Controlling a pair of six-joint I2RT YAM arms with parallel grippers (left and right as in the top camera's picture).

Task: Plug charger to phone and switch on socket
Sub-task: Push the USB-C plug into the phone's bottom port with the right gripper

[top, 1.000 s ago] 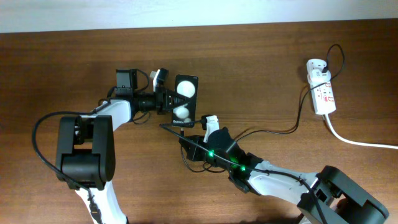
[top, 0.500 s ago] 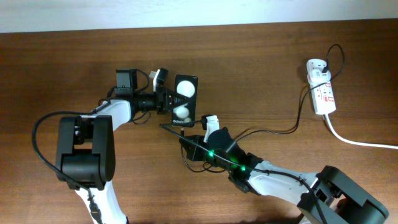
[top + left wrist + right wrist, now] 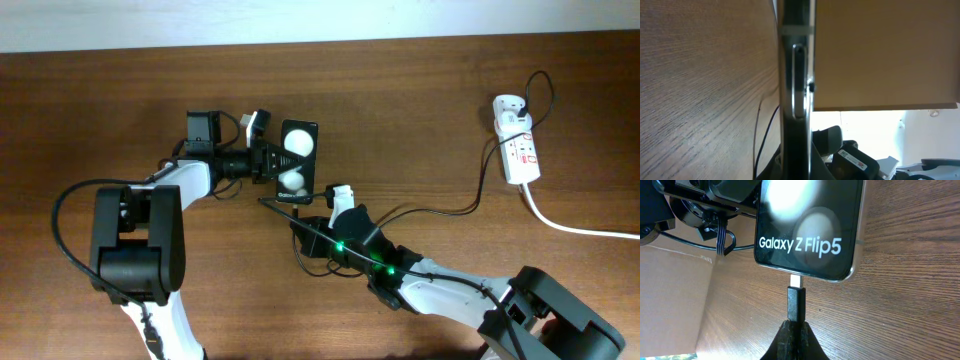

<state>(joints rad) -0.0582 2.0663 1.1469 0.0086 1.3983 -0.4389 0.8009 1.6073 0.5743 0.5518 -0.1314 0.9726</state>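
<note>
The phone (image 3: 298,160) is a glossy black slab with two white reflections, and my left gripper (image 3: 270,160) is shut on its left side. Seen from the left wrist, the phone (image 3: 796,75) is edge-on. My right gripper (image 3: 795,327) is shut on the charger's black connector (image 3: 795,302). The connector's metal tip (image 3: 796,281) meets the bottom edge of the phone (image 3: 807,225), with a short length of metal still showing. The thin black charger cable (image 3: 470,205) runs right to a white adapter (image 3: 510,105) in the socket (image 3: 520,152), a white strip with red markings.
A thick white cord (image 3: 575,226) leaves the socket toward the right edge. The left arm's base (image 3: 135,240) stands at the left, and the right arm (image 3: 440,285) stretches across the front. The table ends at a pale wall (image 3: 320,20) at the back.
</note>
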